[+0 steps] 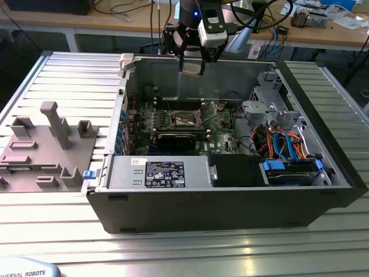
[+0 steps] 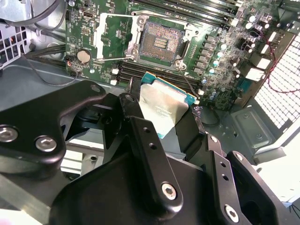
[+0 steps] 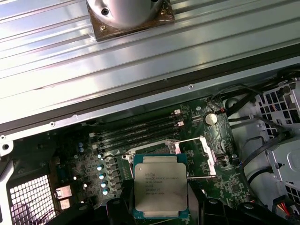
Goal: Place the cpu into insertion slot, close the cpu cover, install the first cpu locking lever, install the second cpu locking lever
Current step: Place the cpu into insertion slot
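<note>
First wrist view — jaws clamped on cpu [image 3: 161, 190] — metal face up, held flat.

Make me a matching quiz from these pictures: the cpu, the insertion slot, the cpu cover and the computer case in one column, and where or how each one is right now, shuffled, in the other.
Things:
1. cpu
2. insertion slot
3. cpu cover
4. computer case

States:
A. swung open beside the insertion slot
B. held in the gripper, above the green board
C. empty, contacts exposed
D. lying open on the ribbed metal table

Pairs: 1-B, 2-C, 3-A, 4-D
</note>
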Action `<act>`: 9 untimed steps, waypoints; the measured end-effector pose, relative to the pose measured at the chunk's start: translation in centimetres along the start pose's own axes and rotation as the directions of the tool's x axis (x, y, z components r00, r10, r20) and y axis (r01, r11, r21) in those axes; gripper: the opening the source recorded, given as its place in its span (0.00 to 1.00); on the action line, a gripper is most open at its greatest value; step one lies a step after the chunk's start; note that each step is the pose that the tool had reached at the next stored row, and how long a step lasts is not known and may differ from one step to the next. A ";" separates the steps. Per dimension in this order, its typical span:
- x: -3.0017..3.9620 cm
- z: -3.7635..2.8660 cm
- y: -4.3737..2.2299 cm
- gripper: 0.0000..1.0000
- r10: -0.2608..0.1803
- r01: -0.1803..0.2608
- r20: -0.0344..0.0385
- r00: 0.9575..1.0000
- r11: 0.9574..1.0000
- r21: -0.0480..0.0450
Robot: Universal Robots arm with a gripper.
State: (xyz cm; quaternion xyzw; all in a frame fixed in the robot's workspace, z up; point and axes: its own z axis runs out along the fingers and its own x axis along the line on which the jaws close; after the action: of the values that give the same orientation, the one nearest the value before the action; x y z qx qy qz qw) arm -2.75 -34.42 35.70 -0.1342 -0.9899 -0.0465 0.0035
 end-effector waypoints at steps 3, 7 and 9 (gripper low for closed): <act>0.00 0.00 0.00 0.54 0.002 -0.002 0.000 1.000 1.000 0.000; 0.00 0.00 0.00 0.54 0.003 -0.003 0.000 1.000 1.000 0.000; 0.00 0.00 0.00 0.54 0.004 -0.004 0.000 1.000 1.000 0.000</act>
State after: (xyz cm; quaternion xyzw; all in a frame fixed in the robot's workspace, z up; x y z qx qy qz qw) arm -2.75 -34.42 35.70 -0.1362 -0.9896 -0.0465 0.0034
